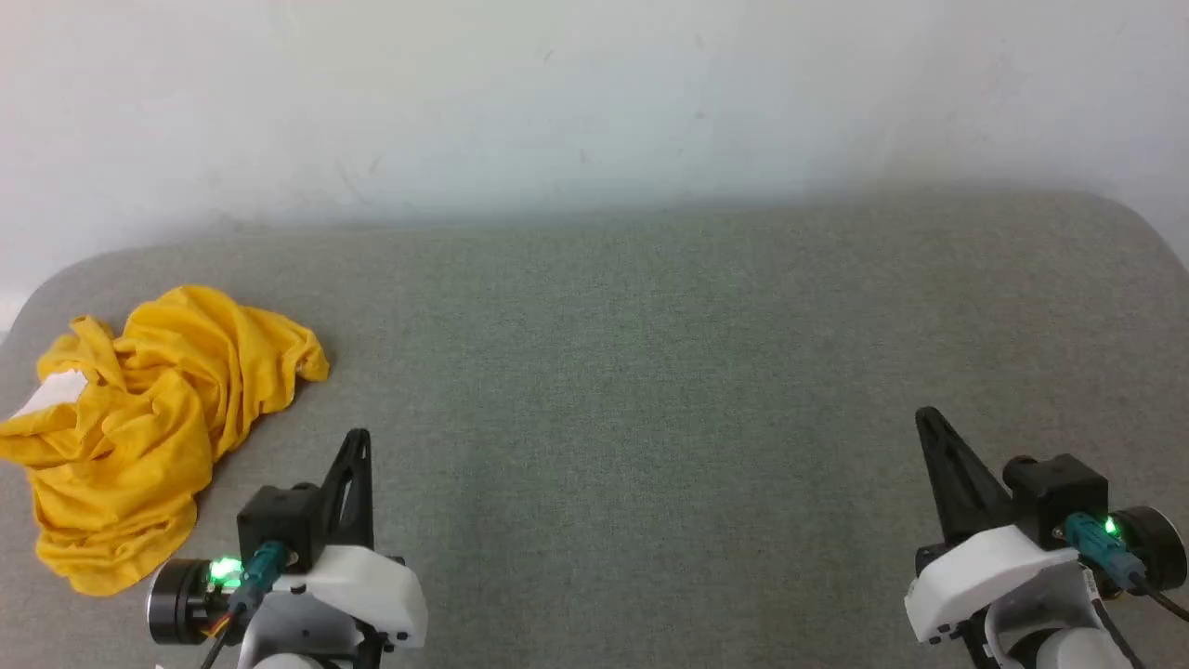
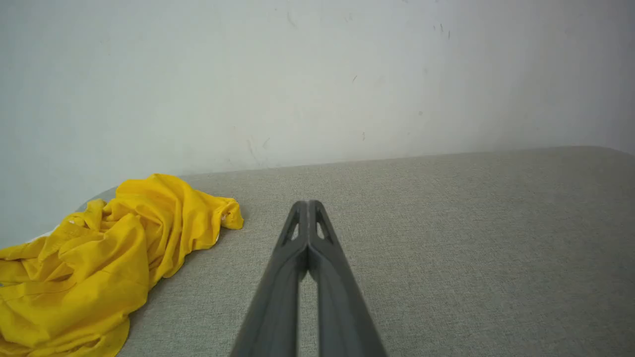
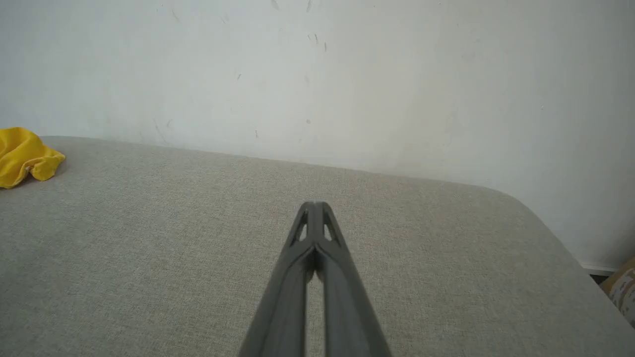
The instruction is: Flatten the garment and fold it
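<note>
Plainly, the garment [image 1: 139,418] is lying in a crumpled heap at the left edge of the head view, bunched into deep folds on the grey fabric-covered table [image 1: 650,372], with a small white patch [image 1: 56,390] showing at its upper left side. None of its print is showing among the folds. The left tool [image 1: 358,435] is sitting at the lower left of that view, its two dark fingers pressing together into a single point and gripping nothing; it is hovering just to the right of the heap's lower part, apart from the cloth. The right tool [image 1: 924,416] is resting at the lower right, likewise closed to a point and empty, well apart from the garment across the bare stretch of table. A green light [image 1: 223,569] is glowing on the left wrist and another [image 1: 1110,528] on the right. In the left wrist view the left tool [image 2: 308,204] is rising from the bottom centre with its fingers meeting at the tip, while the garment [image 2: 99,258] is spreading over the lower left of the frame. In the right wrist view the right tool [image 3: 315,204] is showing the same closed tip, and a corner of the garment [image 3: 25,153] is peeking in at the left edge, near the pale wall [image 3: 317,74] behind the table [image 3: 149,223].
</note>
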`<state>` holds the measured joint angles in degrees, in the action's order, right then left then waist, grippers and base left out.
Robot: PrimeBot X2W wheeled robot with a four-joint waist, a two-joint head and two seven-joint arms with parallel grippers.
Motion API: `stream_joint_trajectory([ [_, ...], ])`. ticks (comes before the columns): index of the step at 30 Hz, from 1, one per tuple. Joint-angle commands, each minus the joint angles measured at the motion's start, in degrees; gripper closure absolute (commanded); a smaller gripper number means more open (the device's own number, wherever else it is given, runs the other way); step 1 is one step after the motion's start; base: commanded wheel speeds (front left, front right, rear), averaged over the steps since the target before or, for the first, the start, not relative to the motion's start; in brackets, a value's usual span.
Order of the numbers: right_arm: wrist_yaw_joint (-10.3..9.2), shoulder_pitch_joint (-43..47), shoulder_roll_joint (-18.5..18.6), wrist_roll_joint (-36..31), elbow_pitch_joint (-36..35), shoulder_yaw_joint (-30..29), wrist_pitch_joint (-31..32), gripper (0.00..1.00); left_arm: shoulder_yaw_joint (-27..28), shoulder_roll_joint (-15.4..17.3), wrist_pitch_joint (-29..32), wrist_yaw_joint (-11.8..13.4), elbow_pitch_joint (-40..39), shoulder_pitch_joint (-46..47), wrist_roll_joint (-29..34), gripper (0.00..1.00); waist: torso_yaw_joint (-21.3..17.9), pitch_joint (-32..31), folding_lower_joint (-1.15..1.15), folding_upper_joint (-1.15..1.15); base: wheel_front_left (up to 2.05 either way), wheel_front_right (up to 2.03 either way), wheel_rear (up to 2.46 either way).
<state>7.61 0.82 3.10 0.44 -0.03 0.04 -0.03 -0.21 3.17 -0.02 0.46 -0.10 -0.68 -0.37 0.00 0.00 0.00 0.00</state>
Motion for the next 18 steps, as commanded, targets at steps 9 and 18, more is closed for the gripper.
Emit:
stream_joint_trajectory([
  [9, -0.12, -0.8, -0.2, -0.4, 0.0, 0.0, 0.0, 0.00, 0.2, -0.3, 0.0, -0.5, 0.1, 0.7, 0.4, 0.00, 0.0, 0.0, 0.00, 0.00, 0.00, 0.00, 0.00],
  [18, 0.00, 0.3, 0.0, 0.6, 0.2, -0.5, -0.6, 0.00, -0.2, 0.0, -0.6, 0.1, 0.1, -0.3, -0.6, 0.00, 0.0, 0.0, 0.00, 0.00, 0.00, 0.00, 0.00],
])
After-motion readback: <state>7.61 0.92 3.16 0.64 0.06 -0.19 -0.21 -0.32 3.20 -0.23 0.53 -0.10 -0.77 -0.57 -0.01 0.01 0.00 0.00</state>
